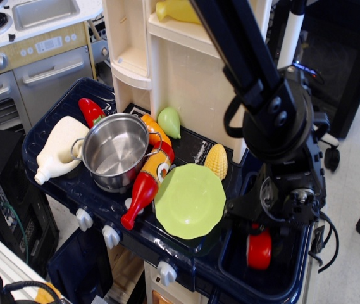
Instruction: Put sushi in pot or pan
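Observation:
The sushi, a glossy red toy, lies in the dark blue sink basin at the right end of the toy kitchen. My gripper hangs straight over it from the black arm, and its lower end covers the sushi's top. The wrist hides the fingers, so I cannot tell whether they are open or closed around the sushi. The shiny steel pot stands empty on the left of the stovetop, well to the left of the gripper.
A ketchup bottle leans against the pot's right side. A light-green plate and a corn cob lie between pot and sink. A white bottle, a red chili pepper and a green pear surround the pot. A cream shelf unit rises behind.

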`<action>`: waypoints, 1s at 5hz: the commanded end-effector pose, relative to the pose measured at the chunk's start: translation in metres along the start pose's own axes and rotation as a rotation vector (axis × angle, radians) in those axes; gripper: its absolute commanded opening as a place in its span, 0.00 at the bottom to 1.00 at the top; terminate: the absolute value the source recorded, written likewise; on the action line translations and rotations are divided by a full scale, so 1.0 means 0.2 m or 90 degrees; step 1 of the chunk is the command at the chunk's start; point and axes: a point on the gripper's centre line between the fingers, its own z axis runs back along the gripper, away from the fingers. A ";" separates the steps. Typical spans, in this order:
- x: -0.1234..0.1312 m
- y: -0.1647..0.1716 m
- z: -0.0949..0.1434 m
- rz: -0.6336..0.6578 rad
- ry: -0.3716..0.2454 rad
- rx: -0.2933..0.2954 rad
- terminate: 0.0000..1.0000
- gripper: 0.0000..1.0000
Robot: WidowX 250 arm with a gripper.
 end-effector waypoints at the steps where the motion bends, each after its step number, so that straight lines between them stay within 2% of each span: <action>1: 0.20 0.33 0.48 -0.072 0.078 -0.012 0.00 0.00; 2: 0.29 0.58 0.52 -0.091 0.057 -0.043 0.00 0.00; 3: 0.39 0.80 0.43 -0.164 0.040 -0.042 0.00 0.00; 4: 0.47 0.94 0.31 -0.189 0.006 -0.033 0.00 0.00; 5: 0.50 1.01 0.28 -0.207 -0.001 -0.056 0.00 0.00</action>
